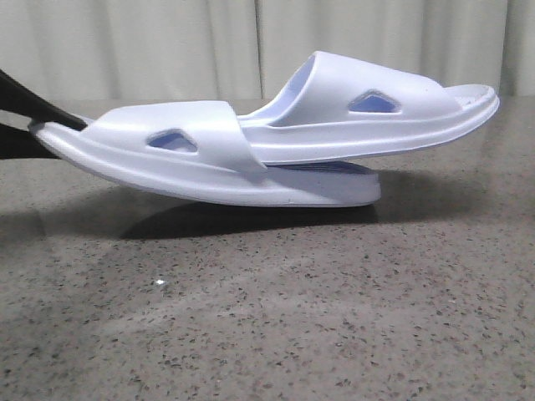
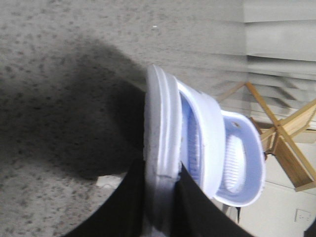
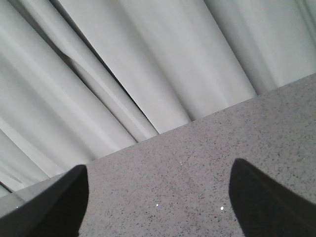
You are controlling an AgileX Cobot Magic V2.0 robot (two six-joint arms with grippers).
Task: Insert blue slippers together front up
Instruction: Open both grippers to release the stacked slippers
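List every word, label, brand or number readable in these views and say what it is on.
No readable text in any view.
Whether the upper slipper has a mark at its right tip can't be told; anything there would be too small to read.
The lower slipper, the countertop and the curtain bear none.

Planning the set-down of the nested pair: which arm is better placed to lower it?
Left. Its pincer is shut on the lower slipper's end, carrying both blue slippers above the table. The right pincer is open, holding nothing.
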